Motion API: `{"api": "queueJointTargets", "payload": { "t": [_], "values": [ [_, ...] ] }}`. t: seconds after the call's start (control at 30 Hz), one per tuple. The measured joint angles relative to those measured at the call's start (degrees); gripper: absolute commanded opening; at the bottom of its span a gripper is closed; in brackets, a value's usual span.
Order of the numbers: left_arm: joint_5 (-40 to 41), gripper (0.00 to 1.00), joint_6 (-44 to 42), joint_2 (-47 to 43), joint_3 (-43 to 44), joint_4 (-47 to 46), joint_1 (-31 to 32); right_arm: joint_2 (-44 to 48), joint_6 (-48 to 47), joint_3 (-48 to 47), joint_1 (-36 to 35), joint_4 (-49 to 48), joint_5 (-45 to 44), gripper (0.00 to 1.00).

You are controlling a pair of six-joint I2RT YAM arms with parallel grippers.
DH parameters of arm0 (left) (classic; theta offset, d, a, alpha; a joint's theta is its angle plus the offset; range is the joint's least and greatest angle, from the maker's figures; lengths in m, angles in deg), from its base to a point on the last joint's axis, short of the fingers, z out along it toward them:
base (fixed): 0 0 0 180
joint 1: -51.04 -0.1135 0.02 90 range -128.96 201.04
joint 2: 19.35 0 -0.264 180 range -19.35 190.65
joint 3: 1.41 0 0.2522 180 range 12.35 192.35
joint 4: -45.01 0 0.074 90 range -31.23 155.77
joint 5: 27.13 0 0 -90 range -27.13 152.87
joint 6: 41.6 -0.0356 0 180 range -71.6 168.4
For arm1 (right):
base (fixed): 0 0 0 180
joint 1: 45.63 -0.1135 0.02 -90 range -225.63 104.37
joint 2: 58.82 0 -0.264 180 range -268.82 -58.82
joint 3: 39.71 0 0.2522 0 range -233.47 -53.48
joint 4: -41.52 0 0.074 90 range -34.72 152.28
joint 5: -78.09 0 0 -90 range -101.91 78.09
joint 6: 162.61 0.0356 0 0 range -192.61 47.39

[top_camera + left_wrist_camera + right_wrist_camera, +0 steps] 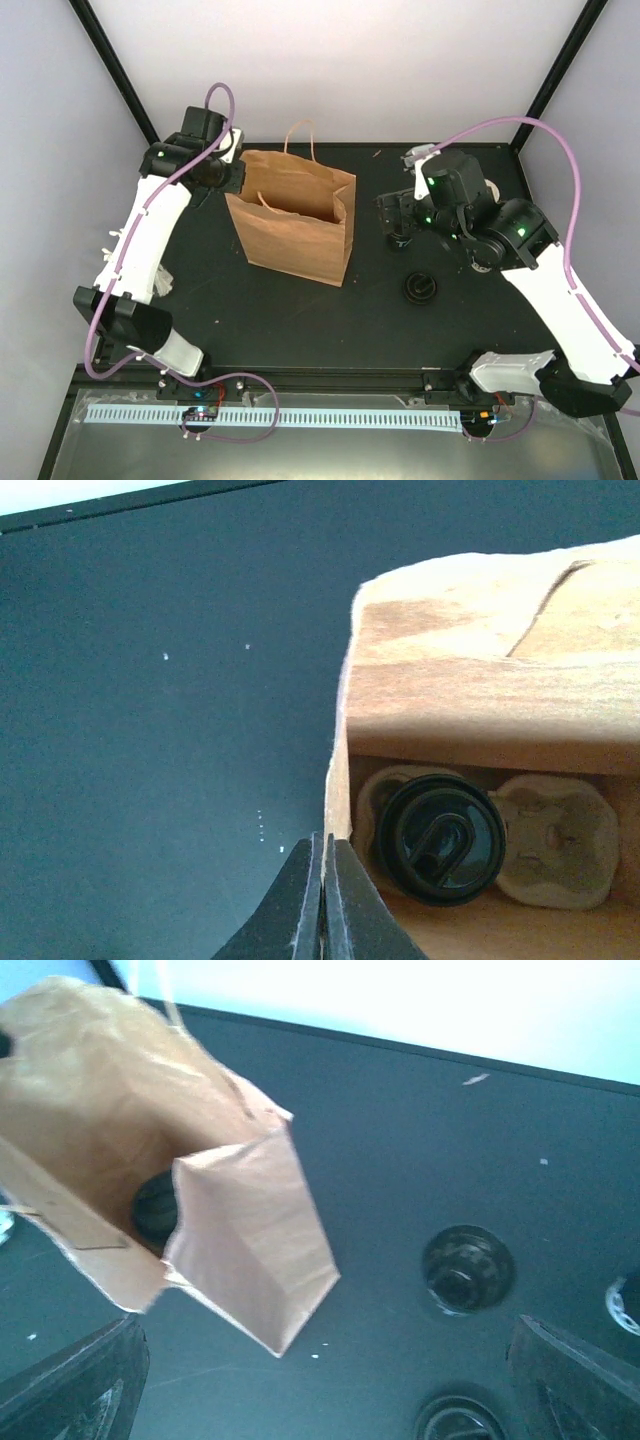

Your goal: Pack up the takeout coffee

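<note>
From above, a brown paper bag [300, 225] stands upright and open in the middle of the black counter [300, 320]. The left arm [150, 225] reaches to the bag's far left corner. The right arm [560, 290] hangs just right of the bag, with a loose black lid [419, 288] on the counter nearby.

In the left wrist view, the left fingers [298, 905] are pressed together exactly where the bag's top edge ends, apparently pinching the paper. Inside the bag lies a pulp cup tray [550, 845]. One of its pockets is bare and the other holds a black lidded cup, which I judge to be the takeout coffee [440, 835]. The lid hides its inside and the bag hides its side, so this is not certain. A cup like this should be light, with thin walls that crush under a hard squeeze and a lid that can pop off. The best hold is gently around the upper body, just below the rim.

In the right wrist view, the right fingers [70, 1385] stand wide apart, holding nothing. Below them are two dark round pieces [467, 1268] on the counter, either lids or cups. A pale-edged thing [622, 1305] is cut off at the frame's edge, too little showing to name.
</note>
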Motion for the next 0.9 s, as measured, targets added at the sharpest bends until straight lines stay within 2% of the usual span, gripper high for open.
{"api": "queueJointTargets", "payload": {
  "t": [0.17, 0.4, 0.63, 0.67, 0.83, 0.9],
  "values": [
    [0.35, 0.02, 0.04, 0.61, 1.66, 0.55, -3.72, 2.89, 1.77, 3.13, 4.09, 0.48, -4.24, 1.0],
    [0.59, 0.03, 0.52, 4.26, 9.57, 0.57, -8.07, 3.76, 3.93, 10.14, 18.49, 0.68, -4.9, 1.0],
    [0.39, 0.06, 1.14, 7.39, 11.45, 0.37, -10.27, 3.65, 5.99, 17.42, 23.61, -0.11, -3.8, 0.97],
    [0.28, 0.11, 1.18, 7.8, 11.5, 0.37, -10.54, 3.63, 6.27, 18.05, 23.8, -0.31, -3.74, 0.97],
    [-0.07, 0.54, 1.84, 8.87, 11.56, 0.44, -12.04, 3.52, 7.5, 19.93, 24.63, -0.98, -5.11, 0.92],
    [-0.02, 0.63, 1.7, 8.68, 11.65, 0.39, -12.44, 3.15, 8.74, 20.63, 25.14, -0.94, -6.69, 0.88]
  ]
}}
